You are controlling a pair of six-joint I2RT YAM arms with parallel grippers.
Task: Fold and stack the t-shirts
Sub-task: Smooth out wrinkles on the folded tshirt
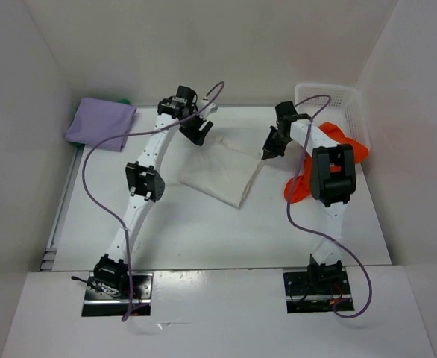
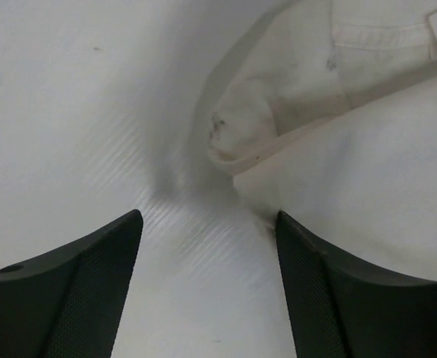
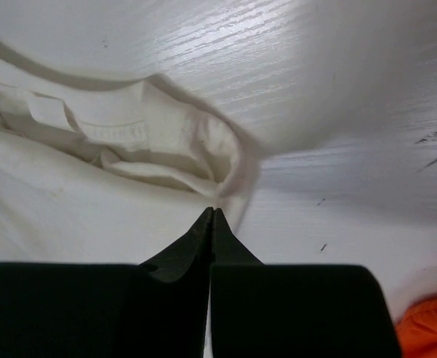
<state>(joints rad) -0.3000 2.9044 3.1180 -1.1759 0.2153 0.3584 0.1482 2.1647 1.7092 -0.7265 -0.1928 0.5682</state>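
White t-shirt [image 1: 220,175], folded at the centre of the bench [image 1: 203,231], with the released left hand [image 1: 196,134] at its far left corner and the clenched right hand [image 1: 269,151] at its right edge; lavender t-shirt [image 1: 99,123] lies folded far left, orange-red t-shirt [image 1: 356,153] beside the basket [image 1: 330,97].

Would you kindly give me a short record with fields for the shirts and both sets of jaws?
White t-shirt: mid-table, partly folded
Lavender t-shirt: folded, far left
Green t-shirt: sliver showing behind the lavender one
Orange-red t-shirt: right side, by the basket, partly behind the right arm
Left gripper: jaws open at the white t-shirt's corner
Right gripper: jaws shut at the white t-shirt's collar; pinch unclear
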